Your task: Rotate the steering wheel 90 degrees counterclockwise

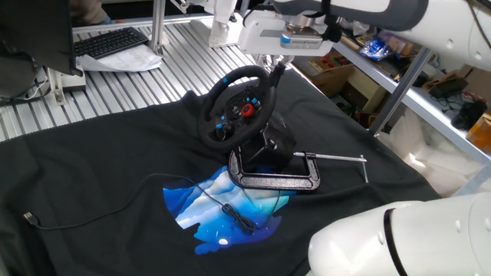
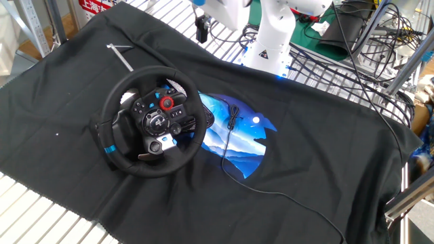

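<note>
One fixed view: round black steering wheel (image 1: pixel 236 106), pincer (image 1: pixel 275 67) gap unclear.

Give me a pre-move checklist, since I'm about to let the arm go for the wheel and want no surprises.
1. Steering wheel free of the gripper: ok, they are apart.
2. Gripper empty: ok, nothing between its fingers.
3. Jaw opening wide enough for the rim: cannot tell.
4. Blue stripe visible as a rotation reference: ok.
5. C-clamp holding the base: ok, it sits at the base, but tightness cannot be told.
6. Cable away from the rim: ok, it lies beside the wheel on the cloth.
</note>
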You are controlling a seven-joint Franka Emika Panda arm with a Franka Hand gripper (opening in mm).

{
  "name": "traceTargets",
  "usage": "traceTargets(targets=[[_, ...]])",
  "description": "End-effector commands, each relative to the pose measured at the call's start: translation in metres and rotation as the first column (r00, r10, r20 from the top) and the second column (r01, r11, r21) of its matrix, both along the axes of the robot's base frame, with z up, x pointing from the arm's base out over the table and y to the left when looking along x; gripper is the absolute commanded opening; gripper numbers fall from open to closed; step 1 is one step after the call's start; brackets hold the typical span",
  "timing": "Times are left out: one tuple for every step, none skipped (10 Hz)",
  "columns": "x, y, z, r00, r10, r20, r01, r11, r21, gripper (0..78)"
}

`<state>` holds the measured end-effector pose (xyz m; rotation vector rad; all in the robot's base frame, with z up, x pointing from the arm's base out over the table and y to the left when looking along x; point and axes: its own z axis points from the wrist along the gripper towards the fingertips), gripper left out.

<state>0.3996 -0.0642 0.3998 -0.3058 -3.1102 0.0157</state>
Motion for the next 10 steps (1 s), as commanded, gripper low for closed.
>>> traceTargets(targets=[[0.008, 0.003, -0.007, 0.999, 0.038, 0.017, -0.038, 0.999, -0.003, 1.1], [0.012, 0.004, -0.013, 0.998, 0.044, 0.033, -0.044, 0.999, -0.003, 1.1], [0.015, 0.005, -0.015, 0.998, 0.046, 0.042, -0.046, 0.999, -0.006, 1.1], [0.019, 0.006, -0.014, 0.998, 0.047, 0.042, -0.047, 0.999, -0.006, 1.1], [0.022, 0.006, -0.013, 0.998, 0.047, 0.042, -0.047, 0.999, -0.004, 1.1], [0.024, 0.006, -0.013, 0.998, 0.047, 0.041, -0.047, 0.999, -0.004, 1.1], [0.024, 0.007, -0.013, 0.998, 0.046, 0.041, -0.046, 0.999, -0.004, 1.1], [0.024, 0.007, -0.013, 0.998, 0.043, 0.041, -0.043, 0.999, -0.004, 1.1], [0.024, 0.007, -0.013, 0.998, 0.041, 0.040, -0.040, 0.999, -0.003, 1.1], [0.026, 0.007, -0.013, 0.999, 0.035, 0.038, -0.034, 0.999, -0.003, 1.1]])
